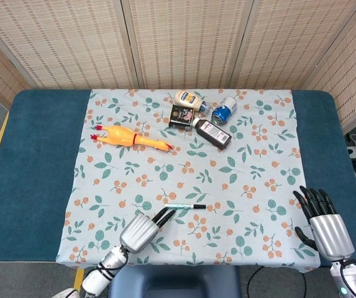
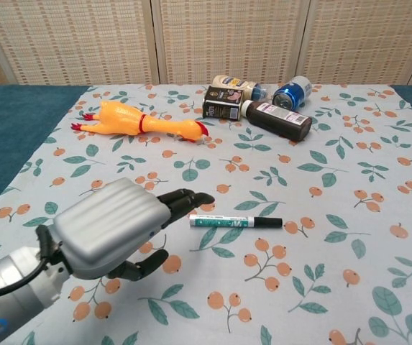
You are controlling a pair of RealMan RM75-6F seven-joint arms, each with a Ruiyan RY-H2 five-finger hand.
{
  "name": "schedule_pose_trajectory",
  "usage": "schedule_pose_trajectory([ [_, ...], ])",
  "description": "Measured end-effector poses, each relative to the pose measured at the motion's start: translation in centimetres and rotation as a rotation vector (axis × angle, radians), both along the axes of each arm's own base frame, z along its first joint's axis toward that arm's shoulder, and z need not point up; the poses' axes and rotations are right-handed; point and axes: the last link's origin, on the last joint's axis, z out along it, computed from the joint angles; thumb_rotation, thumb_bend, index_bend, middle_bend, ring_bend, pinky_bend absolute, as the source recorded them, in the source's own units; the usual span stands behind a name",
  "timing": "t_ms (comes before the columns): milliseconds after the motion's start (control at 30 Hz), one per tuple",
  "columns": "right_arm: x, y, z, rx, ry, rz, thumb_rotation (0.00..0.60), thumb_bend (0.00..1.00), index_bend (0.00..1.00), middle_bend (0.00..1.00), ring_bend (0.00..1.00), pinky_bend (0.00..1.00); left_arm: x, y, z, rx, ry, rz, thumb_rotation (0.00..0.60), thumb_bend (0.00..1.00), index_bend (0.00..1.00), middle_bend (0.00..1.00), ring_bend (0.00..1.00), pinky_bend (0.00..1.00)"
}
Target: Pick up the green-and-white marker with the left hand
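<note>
**Reach for the marker**

The left robot hand hovers just beside the marker, released, fingers apart and pointing at its green end. The marker lies flat on the worktop. Next: lower and close fingers around the barrel.

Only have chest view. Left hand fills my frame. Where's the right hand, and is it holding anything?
Observer: The right hand shows only in the head view, at the near right table edge on the blue cover, fingers spread, holding nothing.
Operator: Left hand on the marker yet?
Observer: From above, the left hand has its fingertips just short of the white end of the green-and-white marker; no grip.
Operator: Anything beyond the cloth?
Observer: The floral tablecloth leaves bare blue table on both sides.
</note>
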Motion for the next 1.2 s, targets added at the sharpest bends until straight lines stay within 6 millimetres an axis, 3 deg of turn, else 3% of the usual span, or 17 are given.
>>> schedule_pose_trajectory([
  [200,-0.2,-0.2,-0.3,0.015,0.009,-0.014,0.6,0.19,0.0,0.0,0.0,0.0,1.0,1.2,-1.9,0.022,0.053,-0.015,0.6,0.45,0.21,0.23,0.95,1.0],
  [500,-0.4,-0.3,-0.5,0.024,0.016,-0.032,0.6,0.19,0.0,0.0,0.0,0.0,2.1,2.5,-3.8,0.105,0.106,-0.045,0.6,0.45,0.19,0.24,0.95,1.0],
  [1200,-0.5,-0.4,-0.6,0.042,0.015,-0.046,0.6,0.19,0.0,0.0,0.0,0.0,3.0,4.2,-6.2,0.229,0.236,-0.115,0.6,0.42,0.33,0.37,0.95,1.0],
])
